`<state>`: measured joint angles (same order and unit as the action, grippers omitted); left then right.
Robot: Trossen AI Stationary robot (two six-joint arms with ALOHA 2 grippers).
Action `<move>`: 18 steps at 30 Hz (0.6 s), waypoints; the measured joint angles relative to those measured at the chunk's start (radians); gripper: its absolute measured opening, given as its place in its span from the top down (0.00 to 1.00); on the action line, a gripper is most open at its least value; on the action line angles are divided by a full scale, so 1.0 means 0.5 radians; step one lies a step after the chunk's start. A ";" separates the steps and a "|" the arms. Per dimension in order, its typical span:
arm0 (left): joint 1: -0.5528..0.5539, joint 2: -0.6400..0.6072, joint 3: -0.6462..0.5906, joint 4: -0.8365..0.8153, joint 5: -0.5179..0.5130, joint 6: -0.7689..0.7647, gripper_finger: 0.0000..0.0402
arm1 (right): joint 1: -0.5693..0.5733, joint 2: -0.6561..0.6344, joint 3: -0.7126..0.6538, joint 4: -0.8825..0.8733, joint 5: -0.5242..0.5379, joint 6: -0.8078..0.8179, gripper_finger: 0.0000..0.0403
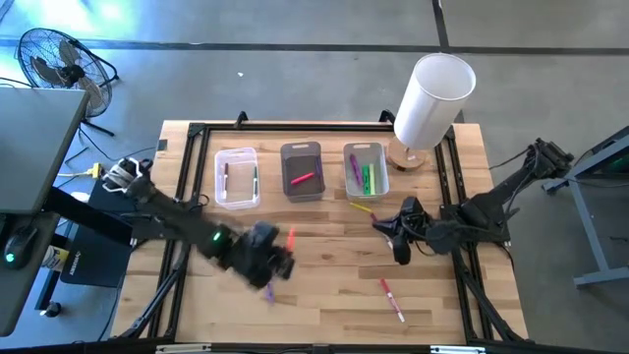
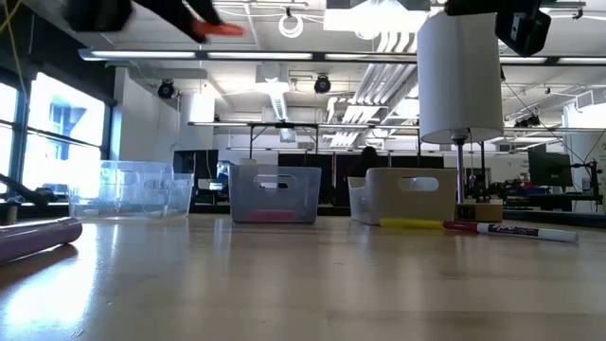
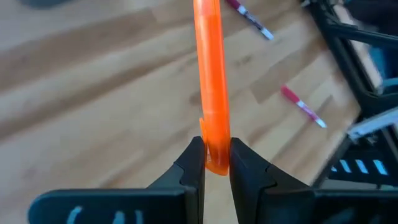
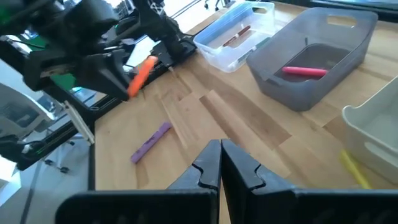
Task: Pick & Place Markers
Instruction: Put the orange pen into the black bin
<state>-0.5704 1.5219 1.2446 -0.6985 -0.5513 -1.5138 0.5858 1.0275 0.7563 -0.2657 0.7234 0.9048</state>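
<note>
Purple marker: lies flat on the table, nearest the low camera, just below the left end effector.

Left end effector: fingers pinched on the tail of an orange marker, raised off the table; the marker's long axis runs straight out ahead of the fingers, pointing roughly toward the bins.

Grey bin: middle of three at the far edge, holding a pink-red marker; up and slightly right of the held marker, so by my reckoning a short carry.

Clear bin: left of the grey bin, also near.

Right end effector: fingers shut, empty, hovering at centre-right.

Red-and-white marker: loose, nearer the right arm.

Yellow marker: loose before the white bin.
</note>
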 joint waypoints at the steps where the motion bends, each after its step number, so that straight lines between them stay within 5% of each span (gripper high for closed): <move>1: 0.093 0.000 0.000 0.017 0.086 0.092 0.90 | -0.012 0.000 0.000 0.000 0.000 -0.016 1.00; 11: 1.168 0.000 0.000 0.101 0.804 0.848 0.90 | -0.080 0.000 0.000 0.000 -0.001 -0.177 1.00; 18: 1.790 0.175 -0.003 0.210 1.287 1.089 0.90 | -0.185 -0.008 0.000 -0.011 0.009 -0.349 1.00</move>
<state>0.3247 1.6092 1.2431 -0.5933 0.0924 -0.9693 0.4931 1.0237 0.7563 -0.2712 0.7280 0.7306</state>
